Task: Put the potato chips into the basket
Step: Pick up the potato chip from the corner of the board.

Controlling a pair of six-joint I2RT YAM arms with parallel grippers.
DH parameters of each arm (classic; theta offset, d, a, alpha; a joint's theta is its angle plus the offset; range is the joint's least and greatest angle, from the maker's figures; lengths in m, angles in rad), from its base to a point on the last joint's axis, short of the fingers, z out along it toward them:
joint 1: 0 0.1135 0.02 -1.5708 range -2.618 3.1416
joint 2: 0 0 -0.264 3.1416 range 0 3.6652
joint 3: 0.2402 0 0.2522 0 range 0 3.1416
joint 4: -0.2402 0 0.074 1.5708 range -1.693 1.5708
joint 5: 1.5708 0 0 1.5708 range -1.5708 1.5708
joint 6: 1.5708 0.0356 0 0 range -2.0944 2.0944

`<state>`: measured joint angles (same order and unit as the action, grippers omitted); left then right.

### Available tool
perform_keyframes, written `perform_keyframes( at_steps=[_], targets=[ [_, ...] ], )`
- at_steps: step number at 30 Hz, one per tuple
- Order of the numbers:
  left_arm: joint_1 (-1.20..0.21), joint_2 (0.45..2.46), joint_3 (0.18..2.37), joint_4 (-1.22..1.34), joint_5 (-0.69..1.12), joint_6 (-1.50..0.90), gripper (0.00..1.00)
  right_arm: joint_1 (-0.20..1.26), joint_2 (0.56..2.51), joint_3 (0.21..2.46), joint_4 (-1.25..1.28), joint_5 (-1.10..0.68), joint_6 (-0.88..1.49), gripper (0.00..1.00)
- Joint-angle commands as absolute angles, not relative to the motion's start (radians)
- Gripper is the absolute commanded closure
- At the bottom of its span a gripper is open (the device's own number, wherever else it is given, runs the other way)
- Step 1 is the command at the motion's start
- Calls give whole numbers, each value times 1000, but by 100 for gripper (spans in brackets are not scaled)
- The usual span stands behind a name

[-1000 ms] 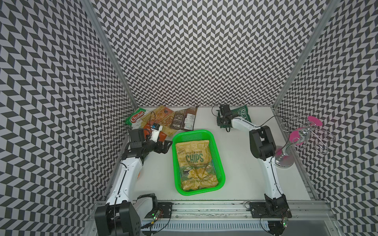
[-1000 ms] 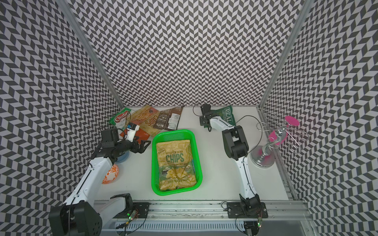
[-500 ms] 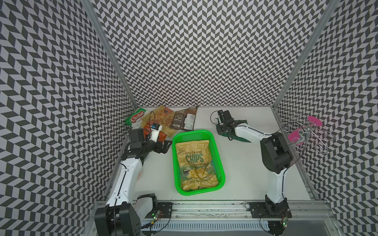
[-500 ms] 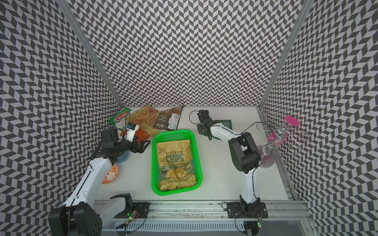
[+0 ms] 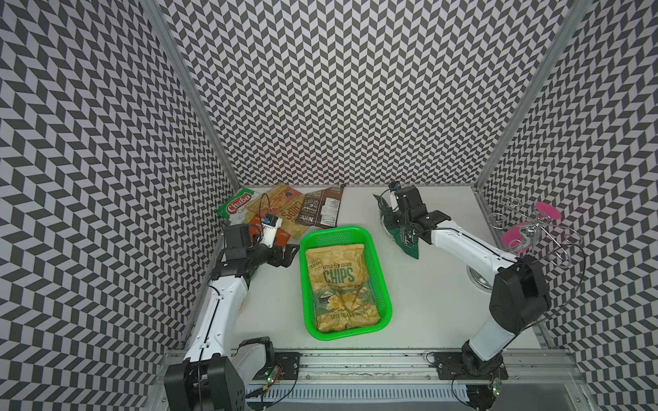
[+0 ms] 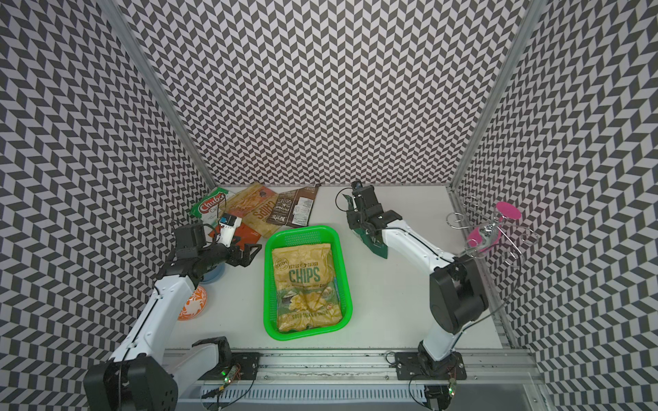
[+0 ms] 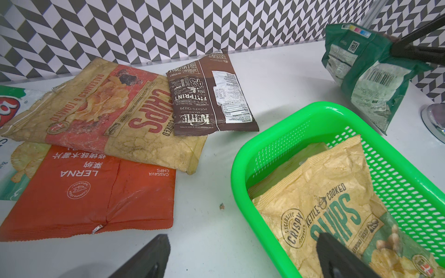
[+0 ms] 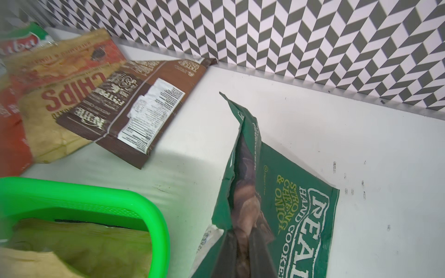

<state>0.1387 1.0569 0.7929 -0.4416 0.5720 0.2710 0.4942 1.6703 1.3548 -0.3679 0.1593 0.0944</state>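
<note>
The green basket (image 5: pixel 378 256) sits mid-table and holds a tan CHIPS bag (image 5: pixel 338 281). My right gripper (image 5: pixel 393 227) is shut on the top edge of a dark green REAL bag (image 5: pixel 407 243) of potato chips. That bag hangs tilted just right of the basket's far corner, its lower corner near the table. The wrist view shows the right gripper (image 8: pixel 248 235) pinching the REAL bag (image 8: pixel 301 216). My left gripper (image 5: pixel 285 254) stands open and empty at the basket's left rim. Behind it lie a Chuba bag (image 5: pixel 238 208), a tan-red CHIPS bag (image 5: pixel 281 210), a brown Kettle bag (image 5: pixel 320 213) and an orange bag (image 7: pixel 96 192).
A wire stand with pink discs (image 5: pixel 527 227) stands on a metal base at the right edge. An orange patterned ball (image 6: pixel 192 302) lies by my left arm. Patterned walls enclose the back and both sides.
My right arm has drawn back from the far edge toward the basket, lifting the dark green bag off the table. The left arm has stayed still.
</note>
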Motion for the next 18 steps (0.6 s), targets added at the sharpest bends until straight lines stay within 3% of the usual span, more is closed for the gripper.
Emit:
perform_keyframes(
  at_steps=[1,8,18],
  targets=[
    [146,1038,784,-425,574,273,1,505,1589,1388,-327,161,106,100],
    [147,1040,784,-423,574,273,1,551,1459,1362,-278,143,74,100],
    [147,1045,785,-425,579,272,1,707,1405,1402,-279,-103,-108,100]
  ],
)
